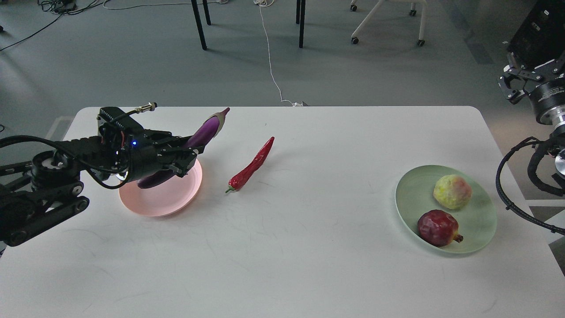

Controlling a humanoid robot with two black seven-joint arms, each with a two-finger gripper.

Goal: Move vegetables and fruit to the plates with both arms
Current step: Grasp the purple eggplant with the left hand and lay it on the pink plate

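My left gripper is shut on the purple eggplant around its middle. It holds the eggplant tilted over the pale pink plate, cap end up and to the right, lower end close to the plate. The red chili pepper lies on the white table just right of the pink plate. The pale green plate at the right holds the yellow-green fruit and the dark red pomegranate-like ball. My right gripper is raised off the table's right edge, away from everything; its fingers are unclear.
The white table has rounded corners, its far edge just behind the eggplant. Black cables of the right arm loop beside the green plate. Chair legs and a white cord stand on the floor beyond.
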